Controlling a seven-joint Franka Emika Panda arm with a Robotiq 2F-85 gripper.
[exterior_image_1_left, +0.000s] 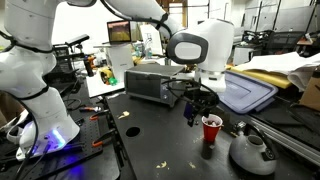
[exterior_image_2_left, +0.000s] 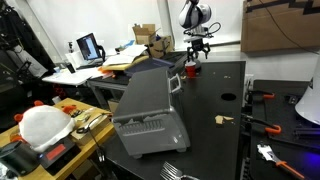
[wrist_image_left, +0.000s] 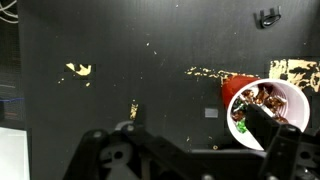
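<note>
We see the gripper hanging above the black table, its fingers spread wide with nothing between them. The red cup stands upright on the table, just beside the gripper and a little lower. In the wrist view one finger crosses the cup's white rim, and the cup holds brown bits. A kettle sits near the cup, and a grey appliance stands further back. Yellow chipped patches dot the table. The laptop screen is too small for us to read.
</note>
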